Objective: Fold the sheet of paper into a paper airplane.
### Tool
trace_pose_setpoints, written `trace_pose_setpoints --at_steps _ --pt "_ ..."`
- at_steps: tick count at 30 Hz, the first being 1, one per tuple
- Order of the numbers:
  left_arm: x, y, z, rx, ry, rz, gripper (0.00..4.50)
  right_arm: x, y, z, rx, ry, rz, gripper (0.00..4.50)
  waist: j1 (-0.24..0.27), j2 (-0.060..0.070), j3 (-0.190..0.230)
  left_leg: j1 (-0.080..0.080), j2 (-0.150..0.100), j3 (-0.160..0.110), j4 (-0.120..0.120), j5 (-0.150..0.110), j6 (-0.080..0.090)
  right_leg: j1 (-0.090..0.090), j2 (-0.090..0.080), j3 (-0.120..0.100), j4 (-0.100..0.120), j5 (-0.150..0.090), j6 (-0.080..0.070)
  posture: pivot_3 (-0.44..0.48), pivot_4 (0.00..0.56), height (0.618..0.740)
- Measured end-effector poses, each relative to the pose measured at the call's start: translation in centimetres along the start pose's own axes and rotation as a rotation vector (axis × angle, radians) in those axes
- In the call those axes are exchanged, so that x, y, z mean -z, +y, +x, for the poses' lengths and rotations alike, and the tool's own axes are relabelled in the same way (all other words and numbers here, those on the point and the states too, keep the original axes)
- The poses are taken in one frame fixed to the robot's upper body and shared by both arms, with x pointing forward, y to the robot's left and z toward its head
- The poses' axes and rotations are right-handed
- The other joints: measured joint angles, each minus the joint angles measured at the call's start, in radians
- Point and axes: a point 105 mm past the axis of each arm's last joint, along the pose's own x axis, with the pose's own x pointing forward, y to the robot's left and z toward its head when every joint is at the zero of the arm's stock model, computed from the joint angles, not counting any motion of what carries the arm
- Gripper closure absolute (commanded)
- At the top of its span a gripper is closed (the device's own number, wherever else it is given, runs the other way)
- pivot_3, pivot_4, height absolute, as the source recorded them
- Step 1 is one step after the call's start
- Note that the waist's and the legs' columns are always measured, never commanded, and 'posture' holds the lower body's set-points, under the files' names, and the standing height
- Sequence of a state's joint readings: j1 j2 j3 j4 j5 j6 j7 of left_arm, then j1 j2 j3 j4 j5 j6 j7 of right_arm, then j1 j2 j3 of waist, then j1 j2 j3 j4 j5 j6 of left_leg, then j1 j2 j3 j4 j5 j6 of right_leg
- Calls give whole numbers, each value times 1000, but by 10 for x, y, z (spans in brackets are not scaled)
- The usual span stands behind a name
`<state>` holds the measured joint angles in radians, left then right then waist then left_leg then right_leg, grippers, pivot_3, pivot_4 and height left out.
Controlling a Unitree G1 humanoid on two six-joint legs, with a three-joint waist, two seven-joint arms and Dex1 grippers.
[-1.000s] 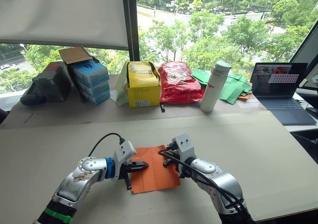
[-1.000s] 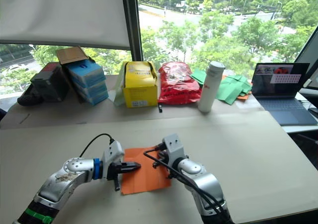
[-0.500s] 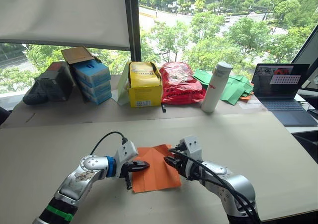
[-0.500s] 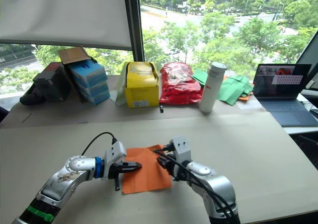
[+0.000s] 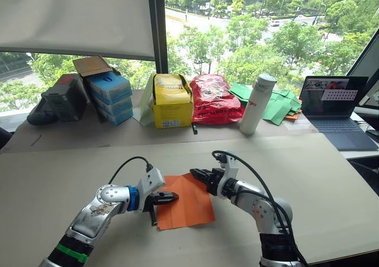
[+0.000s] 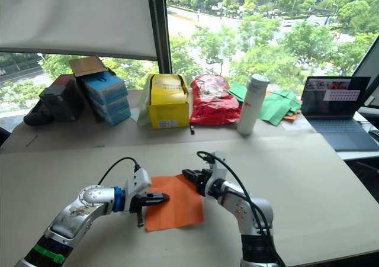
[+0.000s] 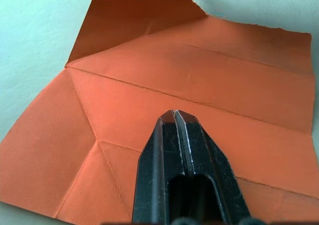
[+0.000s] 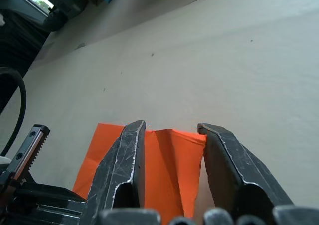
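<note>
The sheet of paper [image 5: 185,200] lies flat on the near part of the pale table [image 5: 331,178], bright orange and squarish, between the two grippers. In the left wrist view its crease lines show plainly: one long fold runs across the middle and slanted folds meet it near one side, so the sheet is marked but still open (no dart shape yet). The far corner, next to the right gripper, looks slightly lifted and ragged along its edge.

The left gripper [image 5: 172,196] rests over the left edge of the sheet with its two black fingers [image 7: 175,150] pressed together, tips lying on or just above the orange surface; nothing is caught between them. The right gripper [image 5: 196,174] points toward the far right corner of the sheet with its fingers [image 8: 127,160] spread apart, the corner of the paper showing in the gap between them; whether they touch the paper I cannot tell.

Well behind, along the window, stand a stack of blue boxes [image 5: 108,95], a yellow box [image 5: 172,101], a red bag [image 5: 212,99] and a white bottle [image 5: 256,103]. Just beyond the bottle lie green paper sheets [image 5: 277,106], and an open laptop [image 5: 337,107] sits at the far right.
</note>
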<state>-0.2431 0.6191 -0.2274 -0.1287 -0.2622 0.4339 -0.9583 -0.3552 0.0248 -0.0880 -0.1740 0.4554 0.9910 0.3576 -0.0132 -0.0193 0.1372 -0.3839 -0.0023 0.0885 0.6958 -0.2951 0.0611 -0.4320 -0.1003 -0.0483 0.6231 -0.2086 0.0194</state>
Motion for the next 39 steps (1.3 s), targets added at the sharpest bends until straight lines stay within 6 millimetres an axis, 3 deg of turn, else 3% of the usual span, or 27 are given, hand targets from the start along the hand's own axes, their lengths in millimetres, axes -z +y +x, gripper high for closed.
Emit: trace_pose_setpoints --at_steps 2,3,7,8,20,35,39 --pt "0 0 0 -1 1 1 4500 1 0 0 -4 3 -8 2613 0 0 0 0 0 0 0 0 0 0 0 0 0 0 0 0 150 740" --pt "0 0 0 -1 1 1 4500 4 0 0 -5 8 -10 3115 0 0 0 0 0 0 0 0 0 0 0 0 0 0 0 0 150 740" --pt "0 0 0 -3 2 1 4500 10 1 0 -11 27 -17 4345 -1 0 0 0 0 0 0 0 0 0 0 1 0 0 0 0 150 740" --pt "0 0 -1 -4 3 1 4500 9 2 -1 -14 24 -21 4429 -1 0 0 0 0 0 0 0 0 0 0 1 0 0 0 0 150 740" --pt "0 1 -1 -5 3 2 4500 9 -2 -8 -16 22 -38 4429 0 0 0 0 0 0 0 0 0 0 -1 1 0 0 0 0 150 740" --pt "1 1 -1 -8 4 2 4500 19 4 -11 -4 52 -297 4429 0 0 0 0 0 0 0 0 0 0 -1 1 0 0 0 0 150 740" --pt "0 1 -1 -8 4 3 4500 20 2 -13 4 56 -447 4429 0 0 0 0 0 0 0 0 0 -1 -1 1 0 0 0 0 150 740"
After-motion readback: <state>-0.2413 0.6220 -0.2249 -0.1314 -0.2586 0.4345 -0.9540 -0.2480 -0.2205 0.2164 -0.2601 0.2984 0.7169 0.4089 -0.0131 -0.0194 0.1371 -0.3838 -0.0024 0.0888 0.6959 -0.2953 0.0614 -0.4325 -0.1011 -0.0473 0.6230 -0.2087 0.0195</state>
